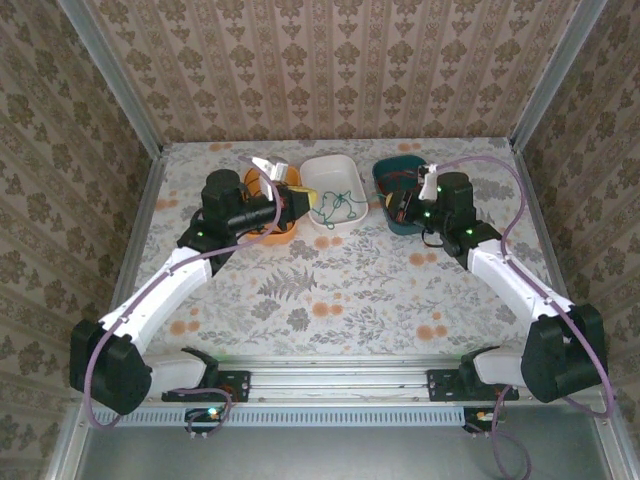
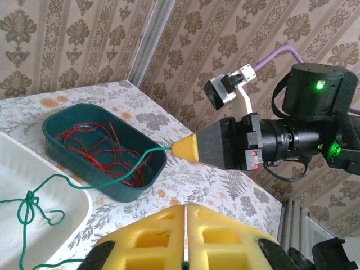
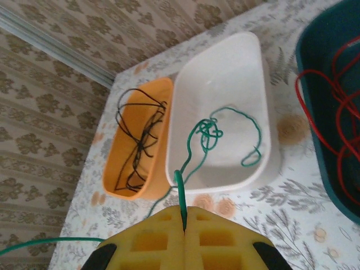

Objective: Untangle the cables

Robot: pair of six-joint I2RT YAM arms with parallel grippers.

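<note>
The green cable (image 3: 208, 132) lies knotted in the white bin (image 3: 225, 67), and a strand rises out of the bin. My right gripper (image 3: 184, 209) is shut on that strand. In the left wrist view the green cable (image 2: 84, 177) runs slack from the right gripper (image 2: 183, 148) across the teal bin (image 2: 84, 177) to its knot. My left gripper (image 2: 184, 207) is shut, with a bit of green showing deep between its yellow fingers. A red cable (image 2: 95, 143) coils in the teal bin. A black cable (image 3: 140, 135) lies in the orange bin (image 3: 121, 169).
From above, the orange bin (image 1: 255, 180), white bin (image 1: 330, 170) and teal bin (image 1: 395, 170) stand in a row at the back of the floral table. The left gripper (image 1: 303, 198) and right gripper (image 1: 398, 207) flank the white bin. Patterned walls enclose three sides.
</note>
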